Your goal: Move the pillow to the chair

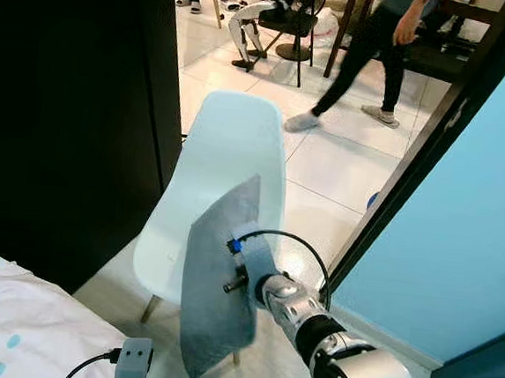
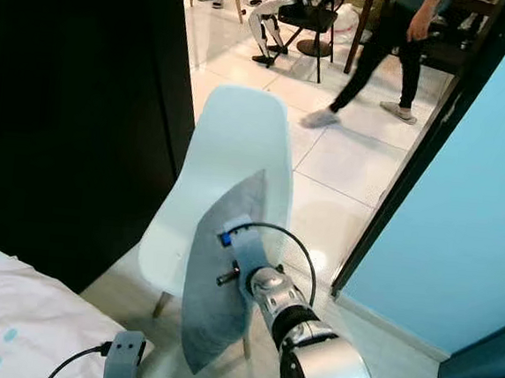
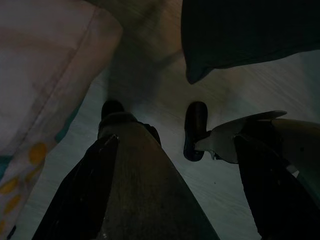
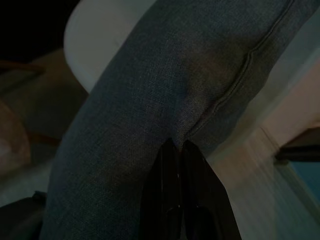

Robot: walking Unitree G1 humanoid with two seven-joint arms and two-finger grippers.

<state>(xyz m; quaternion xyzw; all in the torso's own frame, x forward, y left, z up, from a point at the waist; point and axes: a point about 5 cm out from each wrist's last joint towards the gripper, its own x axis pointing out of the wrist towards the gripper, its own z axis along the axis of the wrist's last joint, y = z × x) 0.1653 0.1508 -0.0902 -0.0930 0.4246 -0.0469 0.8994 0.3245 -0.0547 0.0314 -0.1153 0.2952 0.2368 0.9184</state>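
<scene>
The flat grey fabric pillow [image 1: 217, 274] hangs upright in the air, held by the right hand [image 4: 179, 146], whose two black fingers are pressed together on a pinch of its cloth beside the seam. The pillow sits in front of the white moulded plastic chair [image 1: 234, 152] with wooden legs, covering the lower part of the chair's backrest and much of its seat; whether it touches the chair cannot be told. The eye views show the silver right arm [image 1: 328, 341] with its looped black cable reaching up to the pillow's near face, while the right wrist view adds the grip itself, the fingertips sunk into a crease of the weave with the pale chair shell behind.

At the lower left corner lies a white bed cover with coloured spots [image 1: 19, 332]. The left hand [image 3: 150, 150] hangs low over the pale wood-grain floor [image 3: 220, 100], its fingers spread apart around nothing; this dim left wrist view also shows a corner of the pillow above it and the bed cover's edge alongside.

Beyond the chair, a dark wall [image 1: 66, 93] stands to the left and a light blue wall [image 1: 470, 226] to the right, and on the tiled floor [image 1: 343, 162] a person in dark trousers [image 1: 371, 49] walks past.
</scene>
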